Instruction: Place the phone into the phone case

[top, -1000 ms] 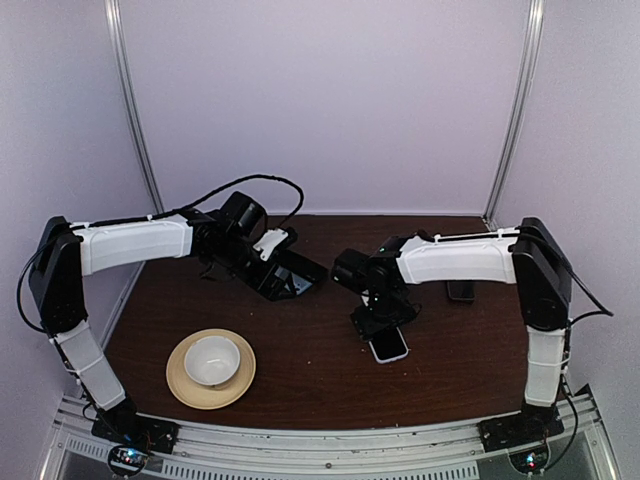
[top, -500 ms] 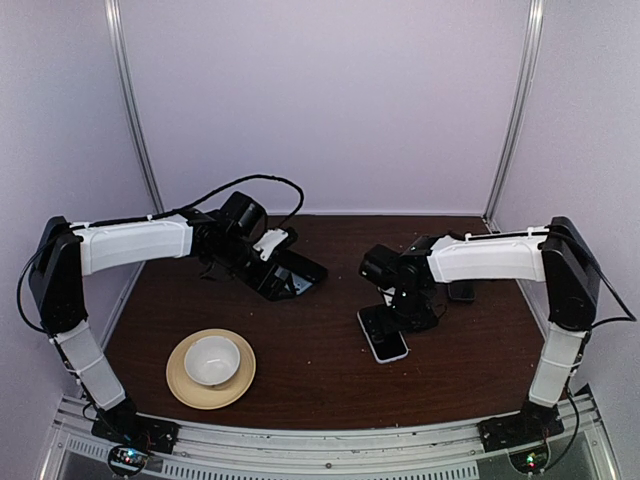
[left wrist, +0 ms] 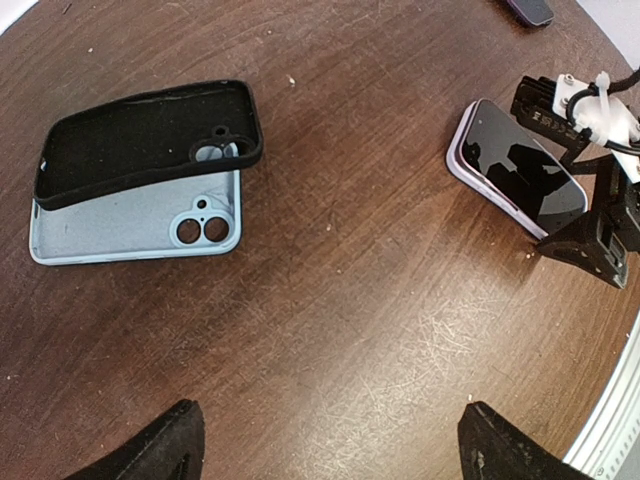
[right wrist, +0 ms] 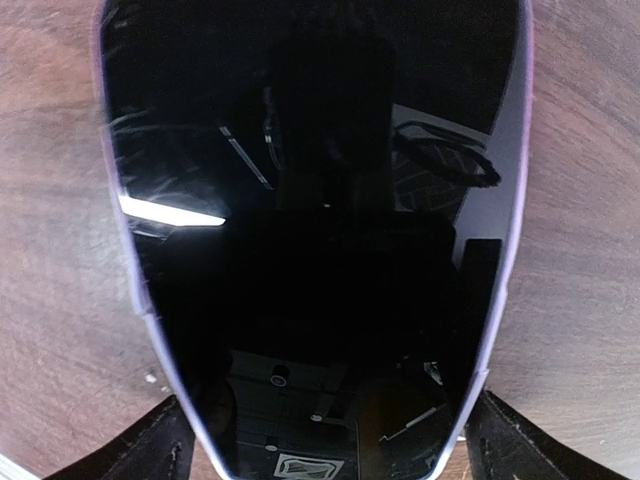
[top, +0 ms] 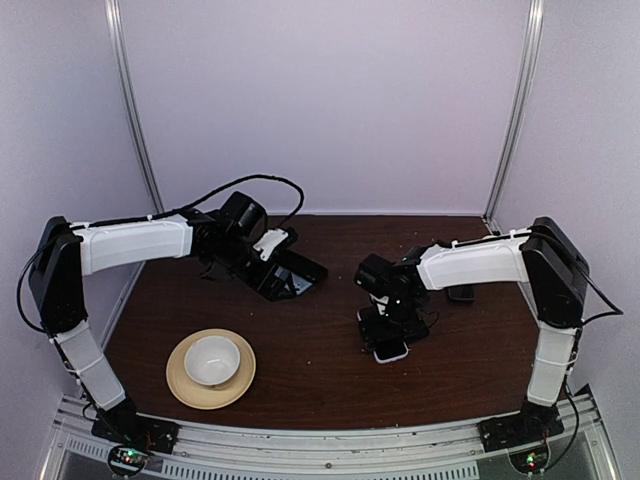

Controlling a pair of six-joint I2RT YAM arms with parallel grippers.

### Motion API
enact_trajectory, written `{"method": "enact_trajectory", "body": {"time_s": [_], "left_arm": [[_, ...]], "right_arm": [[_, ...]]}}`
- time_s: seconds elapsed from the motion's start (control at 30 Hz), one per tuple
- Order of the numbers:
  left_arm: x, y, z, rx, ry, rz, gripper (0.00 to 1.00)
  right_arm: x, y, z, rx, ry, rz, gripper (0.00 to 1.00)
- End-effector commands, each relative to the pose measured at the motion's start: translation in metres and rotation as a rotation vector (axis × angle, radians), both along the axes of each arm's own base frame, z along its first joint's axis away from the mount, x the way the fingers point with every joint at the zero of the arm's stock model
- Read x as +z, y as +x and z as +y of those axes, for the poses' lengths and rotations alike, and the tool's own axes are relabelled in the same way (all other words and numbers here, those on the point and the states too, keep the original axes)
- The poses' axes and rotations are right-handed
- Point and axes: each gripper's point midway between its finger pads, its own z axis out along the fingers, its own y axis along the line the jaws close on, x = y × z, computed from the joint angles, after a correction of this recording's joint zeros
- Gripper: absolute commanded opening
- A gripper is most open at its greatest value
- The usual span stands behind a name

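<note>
Well, the right claw [right wrist: 340,442] was down low over the phone [left wrist: 515,170]. Its two fingers [right wrist: 165,450] stood wide apart, one on each side of the phone's end, and it had hold of nothing. I could not tell if the fingers touched the pale rim. The phone lay on the brown table [top: 320,385], shiny dark screen up, a bit right of the middle. I think the claw sat that way so it could squeeze the phone by its long sides and lift it.

The left claw [left wrist: 335,450] hung above the table, wide open too, with nothing in it. It looked down at the phone case [left wrist: 110,228], which lay open side up, pale blue inside, with two round holes. A black shell [left wrist: 140,135] lay partly on top of the case and hid one long edge. I think that shell would have to come off before the phone could go in.

Between the phone and the case there was bare wood, so there was room to carry the phone across. The bowl [top: 212,358] on its plate [top: 178,392] sat at the front left, well apart from that path. A small dark thing [top: 460,293] lay behind the right arm, near the right wall.
</note>
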Motion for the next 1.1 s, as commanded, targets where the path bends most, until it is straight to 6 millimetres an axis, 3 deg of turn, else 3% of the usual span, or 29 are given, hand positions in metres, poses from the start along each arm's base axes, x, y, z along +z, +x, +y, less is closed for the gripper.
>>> {"method": "enact_trajectory", "body": {"time_s": [0.0, 0.3, 0.47, 0.57, 0.73, 0.9, 1.07], "left_arm": [[0.007, 0.002, -0.004, -0.015, -0.016, -0.019, 0.92], [0.005, 0.002, -0.004, -0.015, -0.013, -0.016, 0.92], [0.006, 0.003, -0.005, -0.013, -0.018, -0.015, 0.92], [0.016, 0.003, -0.009, -0.014, -0.051, -0.021, 0.91], [0.061, -0.01, -0.037, -0.079, -0.25, 0.031, 0.89], [0.127, -0.029, -0.072, -0.142, -0.611, 0.126, 0.93], [0.172, -0.025, -0.074, -0.124, -0.752, 0.021, 0.91]], "right_arm": [[-0.008, 0.002, -0.015, -0.019, -0.102, -0.01, 0.94], [-0.003, 0.003, -0.01, 0.011, -0.082, -0.029, 0.59], [0.017, 0.011, 0.006, 0.069, -0.025, -0.115, 0.45], [0.04, 0.022, 0.016, 0.089, 0.016, -0.228, 0.37], [0.108, 0.038, 0.045, 0.189, 0.118, -0.523, 0.31], [0.175, 0.046, 0.066, 0.208, 0.2, -0.792, 0.29], [0.22, 0.047, 0.081, 0.19, 0.287, -0.953, 0.28]]}}
